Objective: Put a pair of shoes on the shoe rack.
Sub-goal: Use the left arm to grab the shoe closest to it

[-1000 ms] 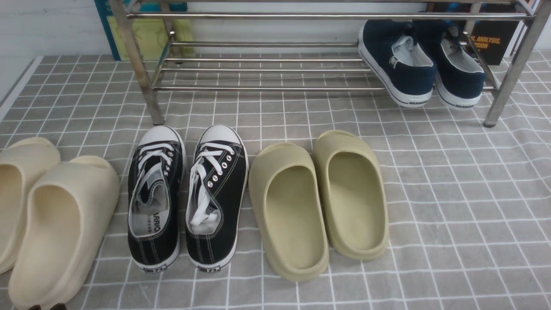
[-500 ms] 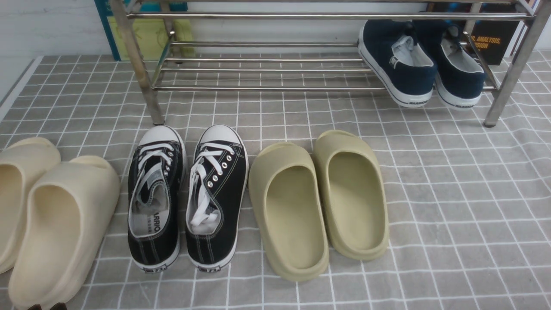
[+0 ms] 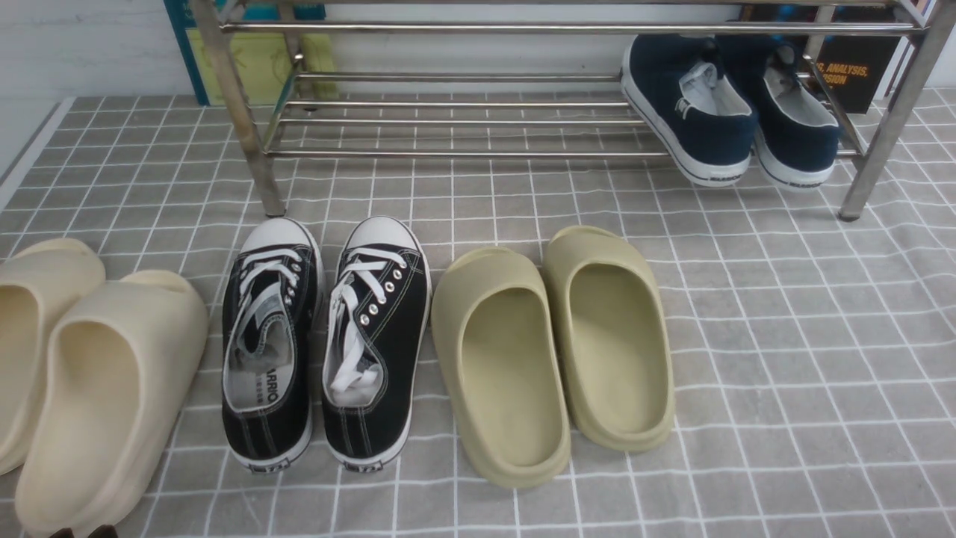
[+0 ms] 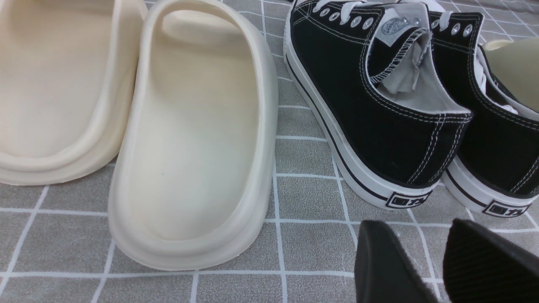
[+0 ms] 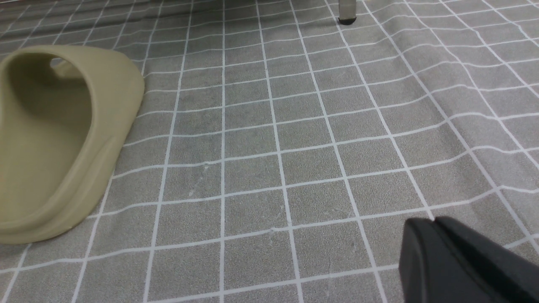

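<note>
The pair of black canvas sneakers with white laces and toe caps stands side by side on the grey checked cloth, left one and right one, toes toward the shoe rack. The silver tube rack stands at the back. In the left wrist view my left gripper is open and empty, just behind the heels of the sneakers. Its fingertips barely show at the bottom edge of the front view. My right gripper is shut and empty, low over bare cloth to the right of the shoes.
Navy slip-on sneakers sit on the rack's lower shelf at the right. Olive slippers lie right of the black pair, cream slippers to the left. The rack's right front leg shows in the right wrist view.
</note>
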`<control>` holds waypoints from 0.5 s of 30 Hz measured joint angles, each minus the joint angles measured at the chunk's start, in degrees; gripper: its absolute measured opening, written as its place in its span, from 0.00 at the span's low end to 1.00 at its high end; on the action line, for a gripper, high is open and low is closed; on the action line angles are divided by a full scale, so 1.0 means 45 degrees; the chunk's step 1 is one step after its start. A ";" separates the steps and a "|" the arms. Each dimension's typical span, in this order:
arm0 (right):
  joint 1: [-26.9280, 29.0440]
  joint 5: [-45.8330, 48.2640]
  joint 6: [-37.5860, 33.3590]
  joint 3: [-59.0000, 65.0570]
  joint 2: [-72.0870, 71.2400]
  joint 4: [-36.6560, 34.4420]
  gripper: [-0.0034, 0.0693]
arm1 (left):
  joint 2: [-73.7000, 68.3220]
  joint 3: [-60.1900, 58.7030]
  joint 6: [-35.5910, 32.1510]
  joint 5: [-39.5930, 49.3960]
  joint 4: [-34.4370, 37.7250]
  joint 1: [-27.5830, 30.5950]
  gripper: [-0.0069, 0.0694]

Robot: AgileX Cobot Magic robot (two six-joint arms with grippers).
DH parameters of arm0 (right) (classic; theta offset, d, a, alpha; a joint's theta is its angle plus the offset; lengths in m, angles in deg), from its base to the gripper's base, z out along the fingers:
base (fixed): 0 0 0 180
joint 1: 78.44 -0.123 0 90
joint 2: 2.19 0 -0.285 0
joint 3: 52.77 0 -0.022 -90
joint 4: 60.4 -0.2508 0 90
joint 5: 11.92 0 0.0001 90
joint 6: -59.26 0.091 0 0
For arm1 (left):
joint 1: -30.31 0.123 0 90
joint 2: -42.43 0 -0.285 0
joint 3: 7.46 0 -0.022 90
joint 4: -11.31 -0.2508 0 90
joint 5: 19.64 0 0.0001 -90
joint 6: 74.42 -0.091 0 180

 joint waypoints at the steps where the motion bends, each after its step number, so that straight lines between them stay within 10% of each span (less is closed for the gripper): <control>1: 0.0000 0.0000 0.0000 0.0000 0.0000 0.0000 0.11 | 0.0000 0.0000 0.0000 -0.0002 0.0013 0.0000 0.40; 15: 0.0000 0.0000 0.0000 0.0000 0.0000 0.0000 0.11 | 0.0000 -0.0004 0.0000 -0.4763 0.0040 0.0000 0.40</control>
